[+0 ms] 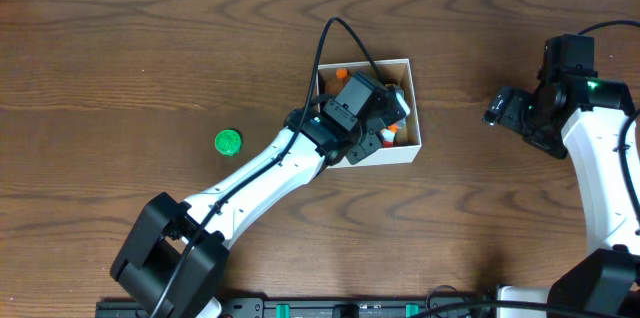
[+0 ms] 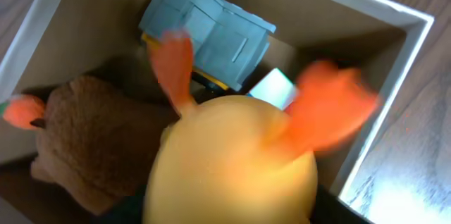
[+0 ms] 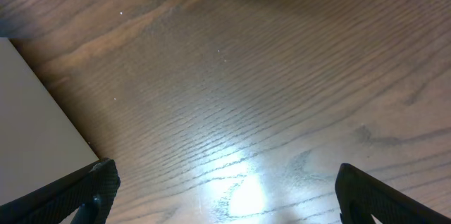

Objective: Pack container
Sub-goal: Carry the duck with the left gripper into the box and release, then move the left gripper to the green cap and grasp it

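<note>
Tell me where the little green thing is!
In the overhead view the green thing lies on the table outside the box, off to the box's left, close beside the left arm.

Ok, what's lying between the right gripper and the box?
Nothing. The overhead view shows only bare table between the right gripper and the box; the right wrist view shows just wood too.

One box [image 1: 390, 155], one green disc [image 1: 228, 141], two arms: left arm [image 1: 265, 173], right arm [image 1: 605, 163]. In the box, seemingly four toys, blurred up close: one yellow toy [image 2: 232, 168], one brown plush [image 2: 91, 143], one grey block [image 2: 208, 30], one pale cube [image 2: 275, 86].
</note>
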Available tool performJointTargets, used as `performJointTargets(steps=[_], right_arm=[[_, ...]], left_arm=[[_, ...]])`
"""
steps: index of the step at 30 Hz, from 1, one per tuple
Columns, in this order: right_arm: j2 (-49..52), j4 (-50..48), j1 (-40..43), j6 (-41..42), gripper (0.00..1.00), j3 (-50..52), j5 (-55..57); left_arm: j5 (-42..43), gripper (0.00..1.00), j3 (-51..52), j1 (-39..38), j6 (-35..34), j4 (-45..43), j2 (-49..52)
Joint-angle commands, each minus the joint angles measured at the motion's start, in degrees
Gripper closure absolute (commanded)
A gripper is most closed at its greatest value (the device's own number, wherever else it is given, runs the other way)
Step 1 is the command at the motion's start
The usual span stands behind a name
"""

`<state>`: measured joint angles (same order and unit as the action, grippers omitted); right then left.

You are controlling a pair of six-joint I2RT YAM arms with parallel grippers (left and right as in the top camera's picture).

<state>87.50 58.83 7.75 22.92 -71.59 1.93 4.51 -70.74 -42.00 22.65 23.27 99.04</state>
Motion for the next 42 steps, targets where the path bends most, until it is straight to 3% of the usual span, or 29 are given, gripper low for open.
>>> performJointTargets(steps=[1, 16, 24, 28, 30, 37, 42], right_arm=[[0.0, -0.1, 0.1, -0.9, 0.01, 0.2, 0.6], [0.0, -0.1, 0.1, -1.3, 0.01, 0.2, 0.6], [0.0, -0.1, 0.1, -2.3, 0.01, 0.2, 0.6], [0.0, 0.1, 0.1, -2.8, 0.01, 0.2, 0.6], [0.0, 0.2, 0.1, -2.8, 0.01, 0.2, 0.6], [0.0, 0.5, 0.1, -2.8, 0.01, 0.2, 0.6], [0.0, 0.5, 0.1, -2.8, 0.01, 0.2, 0.6]], left_arm=[[0.0, 0.42, -0.7, 0.2, 0.1, -0.3, 0.0], [-8.3, 0.41, -0.7, 0.6, -1.2, 1.8, -3.5], [-8.5, 0.4, -0.7, 10.1, -13.9, 8.1, -12.8], [-8.4, 0.16, -0.7, 20.8, -22.0, 12.5, -15.7], [-8.3, 0.09, -0.6, 25.7, -24.1, 14.5, -15.4], [-2.0, 0.02, -0.6, 37.2, -30.3, 19.2, -8.3], [1.3, 0.02, -0.6, 39.4, -30.5, 19.3, -1.4]])
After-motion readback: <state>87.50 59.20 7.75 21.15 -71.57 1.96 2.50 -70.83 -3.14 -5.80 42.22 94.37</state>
